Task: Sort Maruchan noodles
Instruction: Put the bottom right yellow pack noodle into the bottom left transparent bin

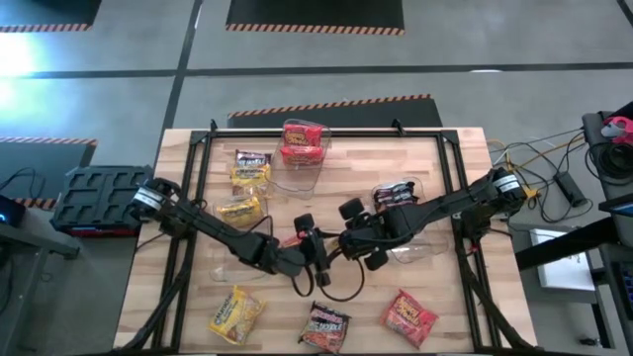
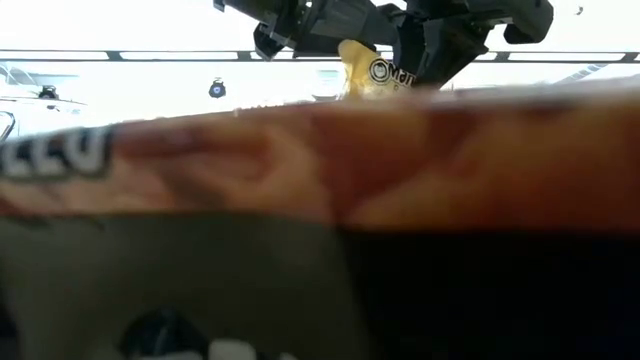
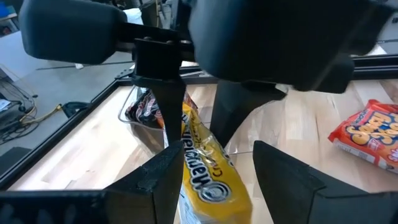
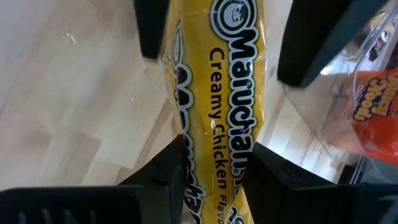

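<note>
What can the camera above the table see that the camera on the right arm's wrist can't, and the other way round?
Only the high view shows the whole table: both arms meeting at its middle, the left tool facing the right tool, red packets in a clear bin, and three loose packets along the near edge.

Only the right wrist view lets you read the print: "Creamy Chicken" on the yellow packet, squeezed between that tool's fingers.

Both show the wooden tabletop and a red packet.

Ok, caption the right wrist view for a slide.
Right gripper clamps one yellow crinkly plastic Creamy Chicken noodle packet above the wooden table.
</note>
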You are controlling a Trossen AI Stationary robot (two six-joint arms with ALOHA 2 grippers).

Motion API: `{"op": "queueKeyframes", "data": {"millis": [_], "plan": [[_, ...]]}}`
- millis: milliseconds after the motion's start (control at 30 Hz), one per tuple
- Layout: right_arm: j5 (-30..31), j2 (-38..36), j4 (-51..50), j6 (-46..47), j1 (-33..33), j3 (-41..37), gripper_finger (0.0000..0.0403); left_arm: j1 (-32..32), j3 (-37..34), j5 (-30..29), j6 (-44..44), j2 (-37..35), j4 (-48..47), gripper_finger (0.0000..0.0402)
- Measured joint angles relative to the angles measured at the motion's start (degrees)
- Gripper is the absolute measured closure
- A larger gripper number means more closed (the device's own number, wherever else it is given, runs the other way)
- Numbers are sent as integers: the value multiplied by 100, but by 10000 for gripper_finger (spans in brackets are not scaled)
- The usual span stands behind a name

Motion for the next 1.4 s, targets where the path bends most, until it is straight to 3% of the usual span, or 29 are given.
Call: {"op": "queueKeyframes", "data": {"millis": [1100,1400], "plan": [[345,0,182,-230,2,0,287,163,-129,17,-1065,11,-557,226],[274,-2,184,-180,0,0,287,170,-129,2,-1125,11,-636,266]]}}
